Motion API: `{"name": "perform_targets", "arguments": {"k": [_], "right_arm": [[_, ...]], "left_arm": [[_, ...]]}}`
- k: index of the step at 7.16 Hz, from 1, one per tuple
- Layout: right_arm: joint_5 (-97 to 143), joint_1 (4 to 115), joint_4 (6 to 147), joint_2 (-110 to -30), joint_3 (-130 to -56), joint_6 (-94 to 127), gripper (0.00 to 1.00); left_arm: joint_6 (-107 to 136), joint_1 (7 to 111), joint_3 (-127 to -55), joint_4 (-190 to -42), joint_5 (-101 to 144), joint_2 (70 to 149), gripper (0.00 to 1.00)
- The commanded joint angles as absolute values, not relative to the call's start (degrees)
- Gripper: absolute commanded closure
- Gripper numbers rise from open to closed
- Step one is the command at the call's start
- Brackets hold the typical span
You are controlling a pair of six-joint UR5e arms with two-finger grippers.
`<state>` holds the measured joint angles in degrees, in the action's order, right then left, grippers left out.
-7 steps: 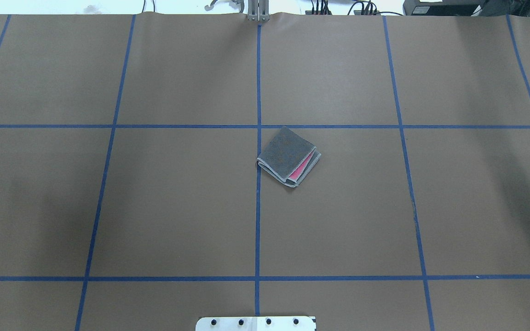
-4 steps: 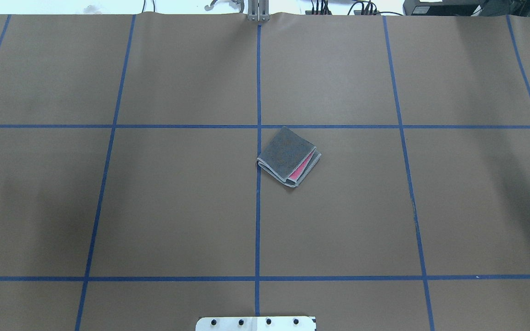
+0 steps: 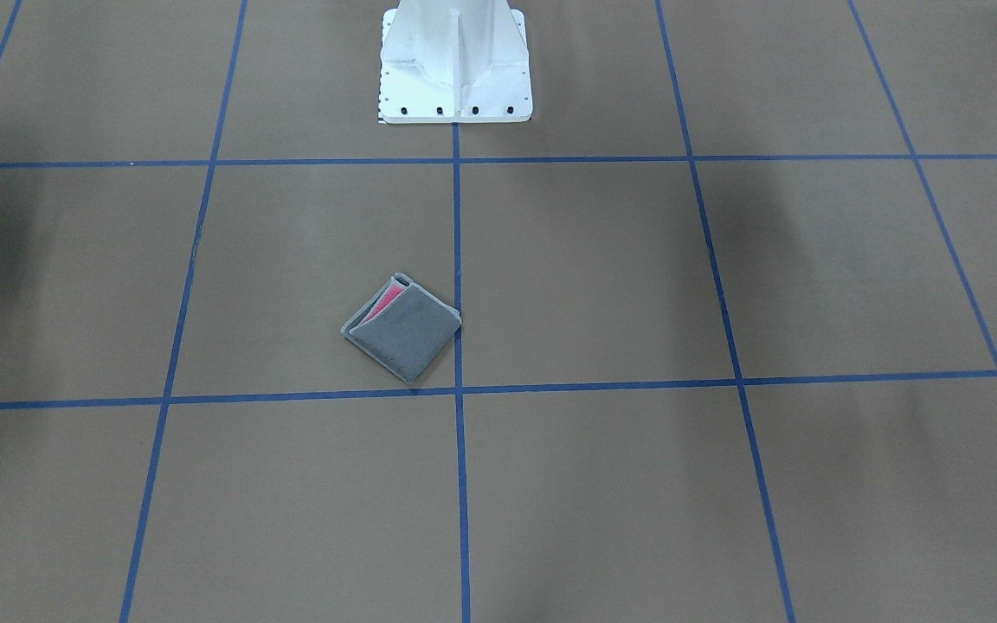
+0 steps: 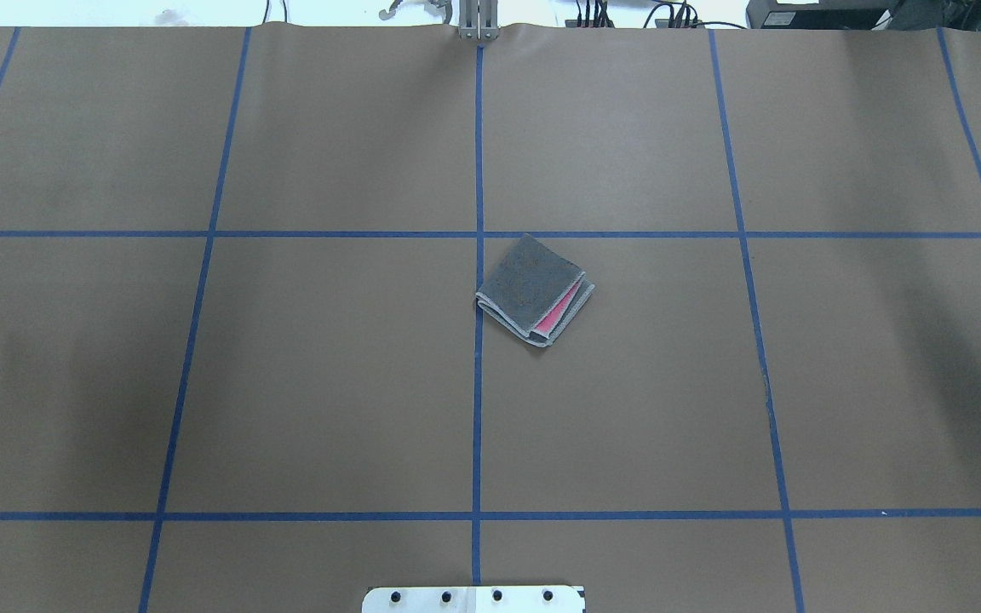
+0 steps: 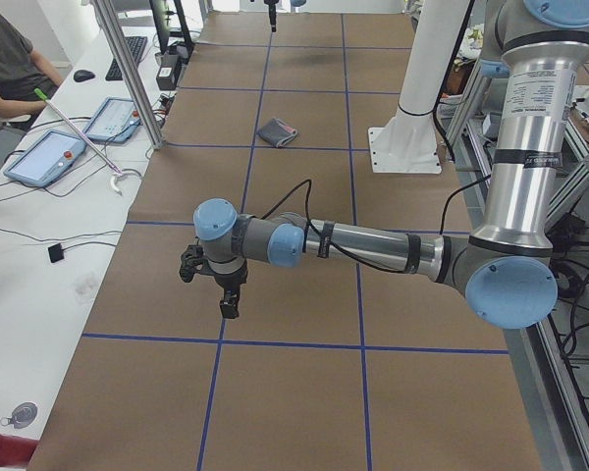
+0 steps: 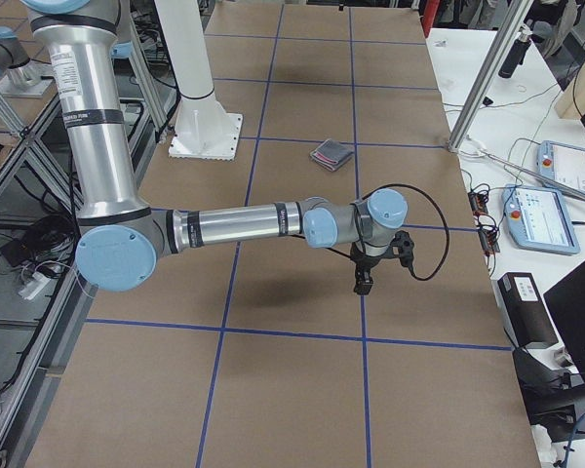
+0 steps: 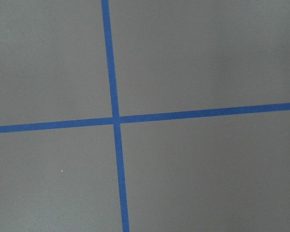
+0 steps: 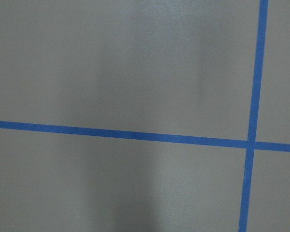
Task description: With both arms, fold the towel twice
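Bench [image 4: 312,383]: brown cover, blue tape grid [image 4: 479,128].
Towel [image 4: 533,289]: folded into small square, grey face up, pink strip showing at open edge. Near bench middle, one corner apparently touching centre tape line.
Left end effector [image 5: 228,306]: above bench, well apart from towel; finger spacing cannot tell.
Right end effector [image 6: 363,286]: same, opposite end; spacing cannot tell.

This is looking like a robotics lab. Brown paper is covering the long counter [image 4: 329,383], and blue tape lines [image 4: 479,426] are dividing it into a grid. A white bolted pedestal [image 3: 455,61] is standing on it, with the left arm [image 5: 373,245] and the right arm [image 6: 234,226] reaching over the paper. Teach pendants [image 5: 47,157] and a keyboard [image 5: 125,57] are lying on a white side desk [image 5: 39,245], where a person [image 5: 10,59] is sitting. Aluminium posts [image 6: 487,78] are rising at the counter's edge.
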<state>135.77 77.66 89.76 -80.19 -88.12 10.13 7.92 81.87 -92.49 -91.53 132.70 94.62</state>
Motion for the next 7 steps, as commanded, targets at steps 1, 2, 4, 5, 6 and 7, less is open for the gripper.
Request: {"name": "perform_targets", "arguments": {"k": [1, 2, 4, 5, 6, 7], "right_arm": [[133.7, 79.3, 98.0, -76.5, -88.3, 2.6, 0.00], [133.8, 79.3, 98.1, -76.5, -88.5, 2.5, 0.00], [134.3, 79.3, 97.7, -76.9, -88.3, 2.5, 0.00], [135.3, 79.6, 97.6, -77.5, -88.6, 2.6, 0.00], [135.7, 79.6, 97.5, -77.7, -88.8, 2.6, 0.00], [135.6, 79.6, 97.5, -78.0, -89.0, 3.2, 0.00]], "left_arm": [[8.3, 82.1, -92.0, -91.8, 132.6, 95.1, 0.00], [8.1, 82.1, -92.4, -91.9, 132.7, 95.2, 0.00], [8.1, 82.1, -93.2, -91.9, 132.7, 95.1, 0.00], [8.2, 82.1, -93.2, -91.9, 132.7, 95.1, 0.00], [8.3, 82.2, -93.3, -91.9, 132.7, 95.1, 0.00], [8.3, 82.2, -93.5, -91.9, 132.7, 95.0, 0.00]]}}
